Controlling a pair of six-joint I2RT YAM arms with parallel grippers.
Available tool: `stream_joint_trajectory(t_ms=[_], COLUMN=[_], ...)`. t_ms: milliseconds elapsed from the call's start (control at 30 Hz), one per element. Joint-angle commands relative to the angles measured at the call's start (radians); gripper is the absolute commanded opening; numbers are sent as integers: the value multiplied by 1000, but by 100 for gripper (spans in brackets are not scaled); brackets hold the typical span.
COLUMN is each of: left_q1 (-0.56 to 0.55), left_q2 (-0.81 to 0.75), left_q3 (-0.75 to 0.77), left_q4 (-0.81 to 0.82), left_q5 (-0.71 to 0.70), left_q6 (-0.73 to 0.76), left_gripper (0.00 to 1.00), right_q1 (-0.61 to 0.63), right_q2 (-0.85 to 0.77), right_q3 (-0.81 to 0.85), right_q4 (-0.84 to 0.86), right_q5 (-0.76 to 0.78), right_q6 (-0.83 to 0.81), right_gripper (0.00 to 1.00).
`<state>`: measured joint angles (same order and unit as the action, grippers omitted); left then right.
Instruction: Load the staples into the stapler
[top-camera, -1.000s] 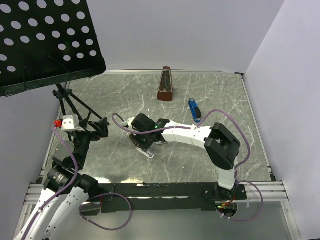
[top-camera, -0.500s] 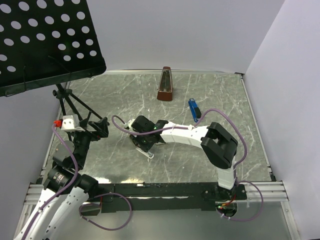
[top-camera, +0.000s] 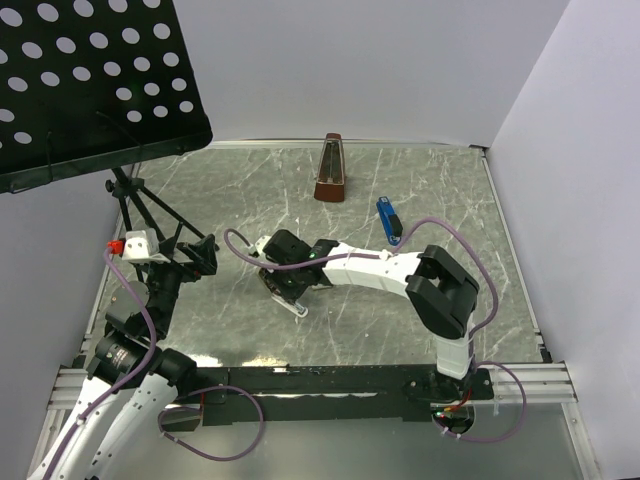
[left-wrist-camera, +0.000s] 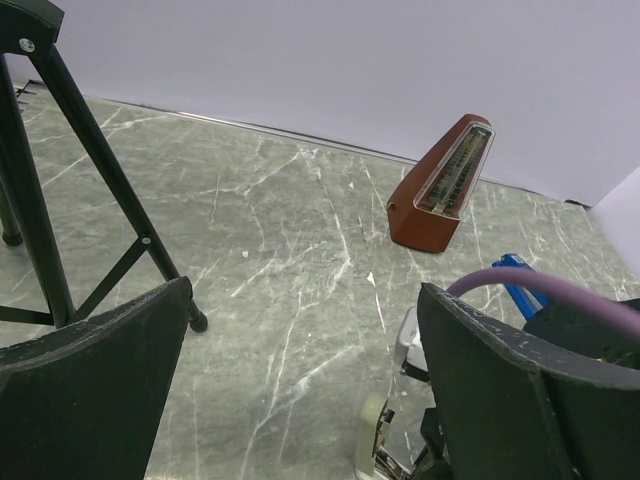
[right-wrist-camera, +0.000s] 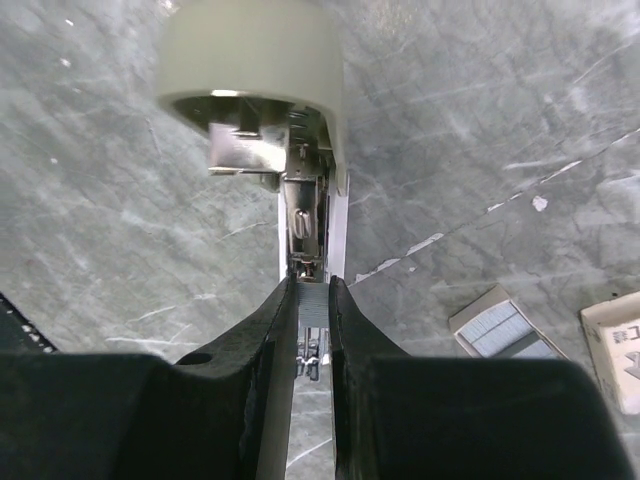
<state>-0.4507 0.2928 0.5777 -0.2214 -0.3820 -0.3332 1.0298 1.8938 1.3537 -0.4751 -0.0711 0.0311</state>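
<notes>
In the right wrist view my right gripper (right-wrist-camera: 312, 292) is shut on a short grey strip of staples (right-wrist-camera: 312, 303). The strip sits directly over the open metal channel of the white stapler (right-wrist-camera: 303, 215), whose pale rounded head (right-wrist-camera: 250, 60) lies beyond. The staples box tray (right-wrist-camera: 497, 326), with grey strips inside, lies on the table to the right, next to its whitish sleeve (right-wrist-camera: 615, 345). From above, the right gripper (top-camera: 286, 276) covers the stapler (top-camera: 296, 306). My left gripper (left-wrist-camera: 305, 290) is open and empty at the left (top-camera: 192, 258).
A brown metronome (top-camera: 331, 170) stands at the back and a blue stapler (top-camera: 389, 220) lies right of centre. A black music stand (top-camera: 90, 80) with tripod legs (left-wrist-camera: 90, 170) fills the left side. The marble table (top-camera: 350, 330) ends at white walls.
The right arm's elbow swayed slightly and came back. The right gripper stays over the stapler with the strip. The left arm has not moved.
</notes>
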Motion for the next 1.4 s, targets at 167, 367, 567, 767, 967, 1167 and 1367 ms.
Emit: stream_joint_trajectory(t_ms=[167,367,567,767,967,1167,1367], left_q1=[4,6,6,6,6,6,4], left_q2=[8,9,11,11,11,11,11], left_q3=[-1,-2,-3,-3,-1,-1,-2], left_q4=[44,45,45,45,44,44,45], left_q5=[6,11,11,11,8,8,9], left_q6=[19,20,20,20,19,20,20], left_gripper=[99,99,99,99,100,99,100], right_q1=[6,4,4,3,1,0,1], right_q2=[-85,-41,-16,7,19,16,18], right_q3=[2,12,10,7,2,-5,-7], right_q4=[29,18,18,16,20,23,13], right_q5=[-24,-44,-39,-24,-18,-10,4], right_q6=[-2,-2,-5,-5,-2,-3,-3], right_gripper=[13,13,13,13,13,13,16])
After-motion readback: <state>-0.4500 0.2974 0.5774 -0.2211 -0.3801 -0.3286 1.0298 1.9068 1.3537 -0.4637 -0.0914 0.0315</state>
